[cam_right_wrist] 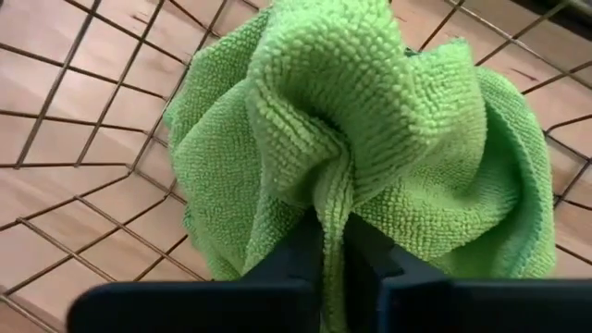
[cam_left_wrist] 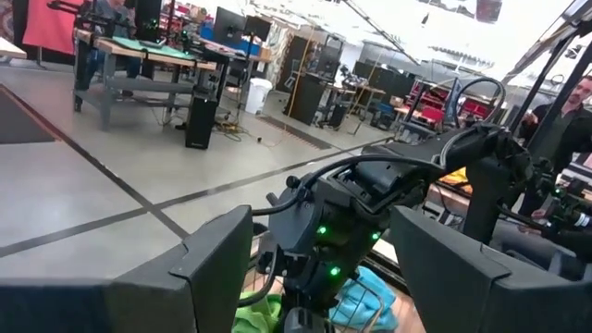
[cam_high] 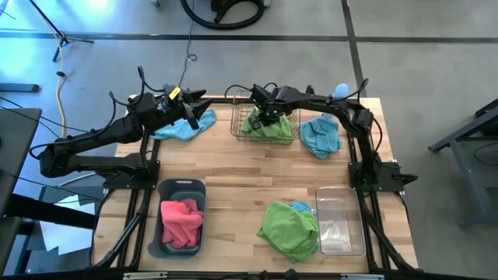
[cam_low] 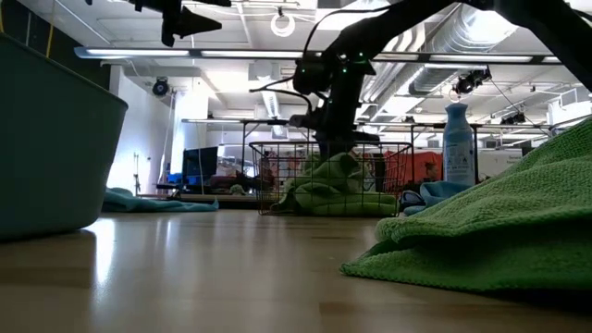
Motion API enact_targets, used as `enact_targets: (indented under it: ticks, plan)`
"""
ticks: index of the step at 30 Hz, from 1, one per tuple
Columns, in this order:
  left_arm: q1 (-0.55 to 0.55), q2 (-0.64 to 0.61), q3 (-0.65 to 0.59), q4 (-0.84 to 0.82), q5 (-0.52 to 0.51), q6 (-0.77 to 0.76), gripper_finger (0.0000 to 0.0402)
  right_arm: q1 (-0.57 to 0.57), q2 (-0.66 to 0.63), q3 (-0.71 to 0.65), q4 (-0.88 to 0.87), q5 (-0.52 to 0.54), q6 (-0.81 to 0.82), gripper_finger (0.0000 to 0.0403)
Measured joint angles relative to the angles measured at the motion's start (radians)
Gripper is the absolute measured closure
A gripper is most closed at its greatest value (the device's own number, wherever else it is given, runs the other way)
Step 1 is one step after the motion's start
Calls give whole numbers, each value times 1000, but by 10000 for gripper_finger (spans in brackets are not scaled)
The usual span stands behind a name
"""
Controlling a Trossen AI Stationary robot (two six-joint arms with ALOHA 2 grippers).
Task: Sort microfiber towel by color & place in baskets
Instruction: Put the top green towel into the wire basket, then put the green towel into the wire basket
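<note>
Inside wire basket (cam_right_wrist: 55, 139), right claw (cam_right_wrist: 335, 242) pinches bunched green towel (cam_right_wrist: 370, 120).

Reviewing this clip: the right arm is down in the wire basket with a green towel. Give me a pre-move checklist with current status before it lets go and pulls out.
1. Green towel is inside the wire basket: ok.
2. Right gripper pinches a fold of the towel between near-closed fingers: ok, not yet released.
3. Towel rests on the basket floor: ok, it looks bunched on the mesh.
4. Left gripper clear of the basket, open above the blue towel at the far left edge: ok.
5. Colour sorting so far, pink towels in the dark tub: ok.
6. Clear tub ready for blue towels: ok, it is empty.
</note>
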Motion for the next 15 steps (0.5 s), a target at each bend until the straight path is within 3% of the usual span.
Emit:
enact_targets:
  ticks: [10,15]
  plan:
    - [0,0,0,2,2,0,156,-7,0,0,-3,-42,-44,203]
    - [0,0,0,2,2,0,156,-7,0,0,-29,-41,-77,157]
